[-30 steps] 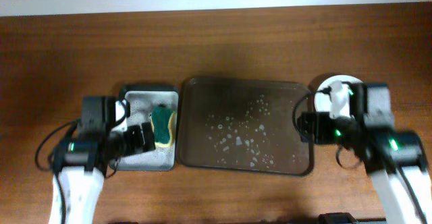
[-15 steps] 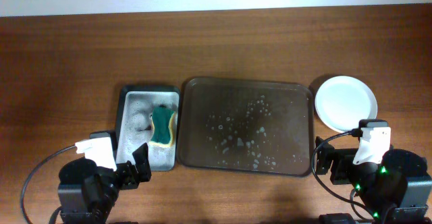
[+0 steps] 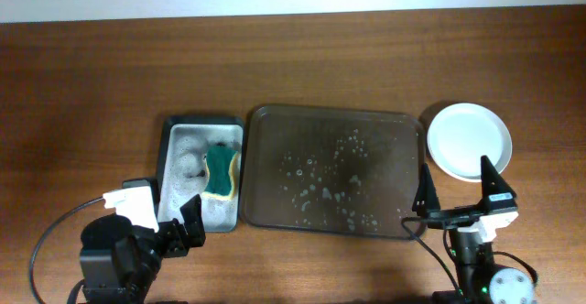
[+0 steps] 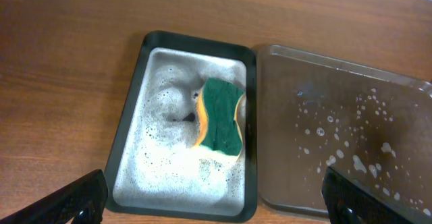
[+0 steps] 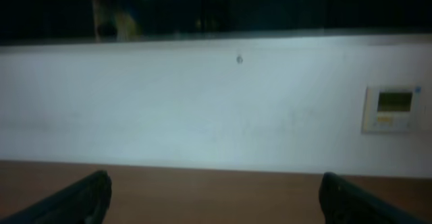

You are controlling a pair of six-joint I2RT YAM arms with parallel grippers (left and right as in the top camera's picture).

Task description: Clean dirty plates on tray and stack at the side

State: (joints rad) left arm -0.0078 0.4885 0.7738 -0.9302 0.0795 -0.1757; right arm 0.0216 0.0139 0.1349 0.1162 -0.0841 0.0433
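1. The left jaws are released. In the left wrist view their two fingertips [image 4: 75, 200] sit far apart at the lower corners with nothing between them.
2. Straight ahead of the left jaws lies a small black tray [image 4: 138, 92], foamy inside. A green and yellow sponge [image 4: 219, 116] rests against its right wall.
3. Ahead and to the right of the left jaws is the large brown tray [image 4: 405, 109]. Its left rim runs just beside the small tray's right rim, with only a narrow gap of bench between them.
4. From overhead the brown tray [image 3: 275, 135] holds only scattered white droplets and foam flecks, with no plate on it.
5. The right jaws are released and spread wide. Their two dark fingers [image 3: 425, 192] point roughly level across the bench and hold nothing.
6. The right wrist view looks level across the bench [image 5: 216, 183] at a white wall [image 5: 202, 102] with a small panel [image 5: 391, 108].
7. A white plate [image 3: 470, 140] lies on the bench just beyond the right jaws, outside the brown tray's right rim and close to it. I cannot tell whether other plates lie under it.
8. Bare bench [image 3: 293, 57] stretches beyond both trays on the side far from both jaws.
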